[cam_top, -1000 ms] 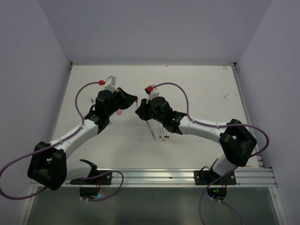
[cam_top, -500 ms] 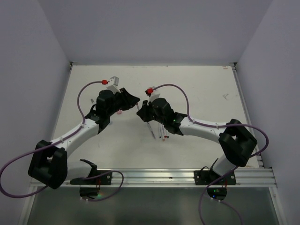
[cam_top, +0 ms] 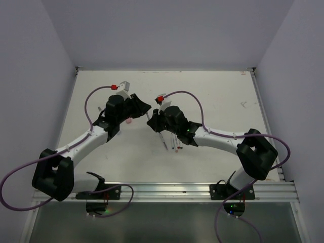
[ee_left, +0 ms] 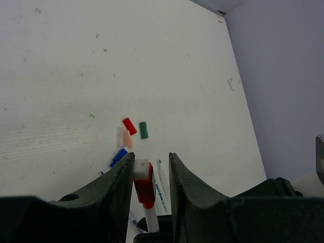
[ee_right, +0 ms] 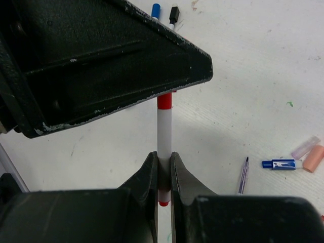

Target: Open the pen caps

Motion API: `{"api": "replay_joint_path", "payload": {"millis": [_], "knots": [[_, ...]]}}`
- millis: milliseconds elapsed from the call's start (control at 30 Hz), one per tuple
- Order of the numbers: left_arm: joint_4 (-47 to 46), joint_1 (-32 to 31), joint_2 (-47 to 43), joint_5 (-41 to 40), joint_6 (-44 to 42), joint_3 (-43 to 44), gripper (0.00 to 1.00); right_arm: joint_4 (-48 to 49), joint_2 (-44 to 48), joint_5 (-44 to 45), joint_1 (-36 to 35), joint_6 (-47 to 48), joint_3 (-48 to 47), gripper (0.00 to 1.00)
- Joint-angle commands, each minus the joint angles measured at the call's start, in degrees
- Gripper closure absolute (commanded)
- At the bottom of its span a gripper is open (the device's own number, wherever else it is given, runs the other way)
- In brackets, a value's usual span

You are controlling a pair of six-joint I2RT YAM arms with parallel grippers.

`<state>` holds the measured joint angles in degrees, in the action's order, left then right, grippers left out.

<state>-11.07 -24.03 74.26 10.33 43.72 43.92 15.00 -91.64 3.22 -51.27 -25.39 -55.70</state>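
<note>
Red cap (ee_left: 143,183) sits on the end of a white pen (ee_right: 163,132) held in the air between the two arms, over the middle of the table (cam_top: 212,96). The step in hand looks like the uncapping of this pen. The right gripper (ee_right: 163,161) is pressed together on the barrel, pinching it near its lower end, and offers the capped end to the left gripper (ee_left: 152,163). The left jaws stand part spread on either side of the cap. It touches or nearly touches one finger (ee_left: 119,190), while a clear gap shows at the other, so the cap is not yet clamped. Next, I judge, the left jaws must close squarely on the cap alone, not on the barrel. The arms would then pull apart along the pen's line while the right grip holds firm. On the table below lie loose caps (ee_left: 129,126), red, green, pink and blue, close together, with other pens (ee_right: 242,177) near them, which suggests several are already done
</note>
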Motion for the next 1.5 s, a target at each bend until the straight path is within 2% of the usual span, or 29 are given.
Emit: {"api": "replay_joint_path", "payload": {"millis": [0, 167, 367, 433, 600, 833, 1233, 1333, 1467], "knots": [[0.3, -0.2, -0.6, -1.5, -1.3, 2.9, 0.64, 2.1, 1.3, -1.1, 0.1, 1.2, -0.3, 1.00], [0.3, -0.2, -0.4, -1.6, -1.4, 3.0, 0.69, 2.0, 1.2, -1.1, 0.1, 1.2, -0.4, 1.00], [-0.1, -0.2, 0.1, -0.6, -0.8, 1.8, 0.89, 1.9, 1.4, -0.7, 0.0, 1.2, -0.3, 1.00], [0.0, -0.2, 0.0, -0.5, -0.9, 1.7, 1.00, 1.8, 1.7, -0.8, 0.0, 1.2, -0.2, 1.00], [-3.1, 0.0, -2.6, 0.3, -0.8, 0.5, 1.00, 5.1, 4.0, -6.5, 0.1, 0.5, 3.1, 1.00], [-14.7, 6.0, -6.8, 7.6, 2.1, -1.0, 1.00, 12.3, 5.8, -17.6, 0.0, 0.0, 9.8, 1.00], [-33.1, 10.1, -7.0, 10.0, 6.1, 1.3, 1.00, 13.2, 7.0, -27.7, 0.0, 5.3, 14.6, 1.00], [-34.6, 10.8, -7.1, 7.1, 7.1, 1.7, 1.00, 12.2, 7.3, -27.5, 0.0, 5.9, 15.4, 1.00], [-29.3, 10.9, -9.3, -2.0, 6.3, 3.2, 1.00, 8.4, 8.3, -19.5, -0.3, 6.6, 16.5, 1.00]]}}
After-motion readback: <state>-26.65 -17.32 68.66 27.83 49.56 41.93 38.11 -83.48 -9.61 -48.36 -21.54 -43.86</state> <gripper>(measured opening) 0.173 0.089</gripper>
